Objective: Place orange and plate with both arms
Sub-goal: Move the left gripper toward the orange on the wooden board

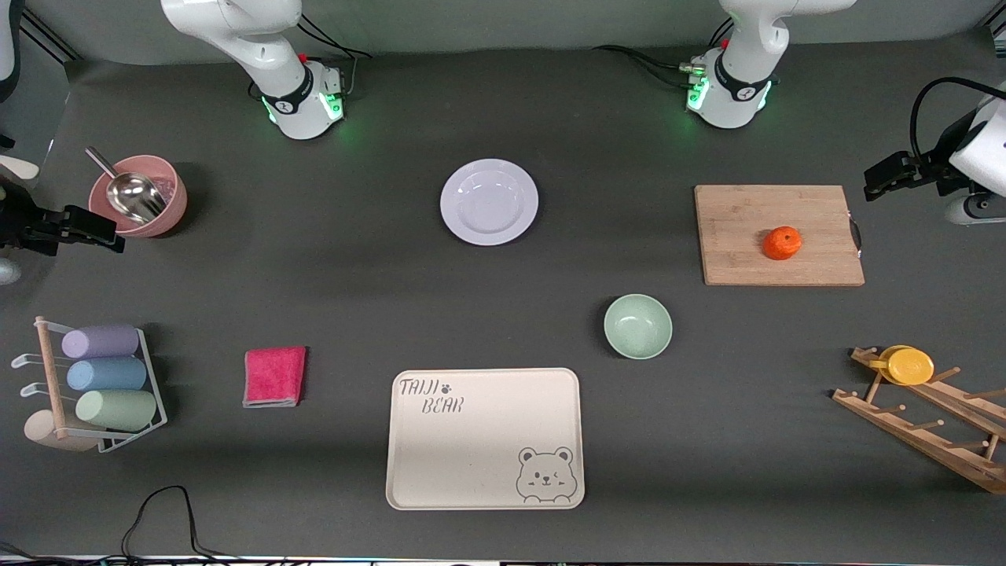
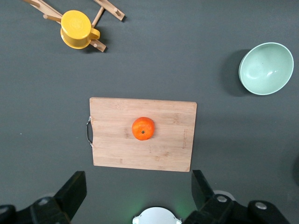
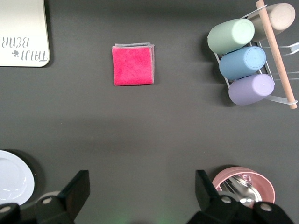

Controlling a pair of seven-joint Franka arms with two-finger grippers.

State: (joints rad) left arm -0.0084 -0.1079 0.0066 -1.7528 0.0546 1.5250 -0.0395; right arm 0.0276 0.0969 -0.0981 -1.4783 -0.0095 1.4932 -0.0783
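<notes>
The left claw point(image 2: 138, 198) hangs wide and empty over the bench point(image 1: 354, 299) at the left arm's end, by the cutting board point(image 1: 739, 212) where the orange point(image 1: 782, 243) lies free to grasp. The right claw point(image 3: 140, 198) waits wide at the right arm's end beside the pink bowl point(image 1: 169, 208). The plate point(image 1: 489, 202) sits at twelve o'clock from the bear tray point(image 1: 471, 456), probably the goal. The green bowl point(image 1: 637, 326), at eight o'clock from the orange, may crowd that route.

Left gripper point(image 1: 871, 182): I see it raised at its own table end, fingers point(image 2: 70, 193) spread.
Right gripper point(image 1: 110, 236): raised likewise, fingers point(image 3: 77, 191) apart.
</notes>
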